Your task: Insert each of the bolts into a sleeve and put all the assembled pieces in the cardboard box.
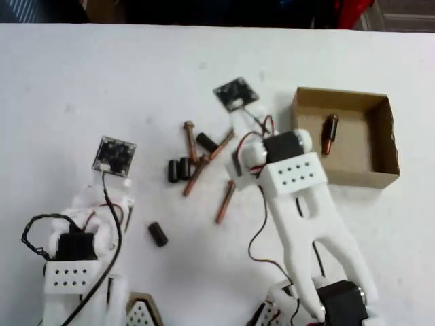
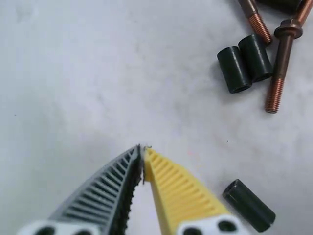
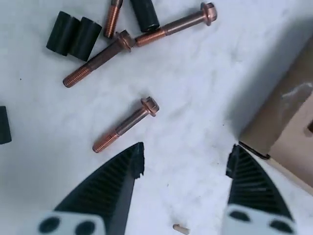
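The right tool [image 3: 187, 149], spread wide, hangs over a lone bolt [image 3: 126, 125] on the surface [image 3: 195, 73] near the cardboard box [image 1: 340, 96]; the left tool [image 2: 142, 151], pinched shut and empty, sits by a loose sleeve [image 2: 248, 205]. A clean pickup likely means straddling the shank mid-length before closing.

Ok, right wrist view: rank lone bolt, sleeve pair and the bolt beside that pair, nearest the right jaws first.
1. Lone bolt, apart from the others.
2. Bolt beside the pair, in the cluster.
3. Sleeve pair, at the cluster's far edge.
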Motion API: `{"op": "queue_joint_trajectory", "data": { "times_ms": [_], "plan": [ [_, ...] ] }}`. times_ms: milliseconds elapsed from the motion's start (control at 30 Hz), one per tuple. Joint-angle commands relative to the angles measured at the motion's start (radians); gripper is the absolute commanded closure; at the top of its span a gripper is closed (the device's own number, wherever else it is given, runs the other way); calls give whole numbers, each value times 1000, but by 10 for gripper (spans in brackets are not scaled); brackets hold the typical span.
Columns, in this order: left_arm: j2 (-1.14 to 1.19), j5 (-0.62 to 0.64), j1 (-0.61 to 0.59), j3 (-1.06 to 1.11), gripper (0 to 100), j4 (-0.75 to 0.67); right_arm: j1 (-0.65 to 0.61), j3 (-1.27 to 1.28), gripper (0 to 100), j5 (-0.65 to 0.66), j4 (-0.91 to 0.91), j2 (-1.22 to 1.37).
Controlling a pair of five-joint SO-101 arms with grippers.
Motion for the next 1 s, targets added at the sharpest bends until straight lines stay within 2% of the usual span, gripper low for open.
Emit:
{"op": "queue_joint_trajectory", "data": {
  "times_ms": [0,200,433,600,667,967],
  "plan": [
    [-19,9,-16,-8,954,-32,-38,66,717,12,-76,-44],
    [-18,11,-133,-32,954,-29,-79,133,718,60,-113,-41],
    [-16,6,-145,-26,954,0,-125,158,727,60,-107,-44],
    [-18,5,-193,-6,954,-2,-216,153,865,60,-105,-44],
    [-18,5,-209,-5,954,-2,-239,147,890,60,-107,-45],
    [-16,5,-323,-3,954,0,-311,41,828,55,-7,-35]
  ]
}}
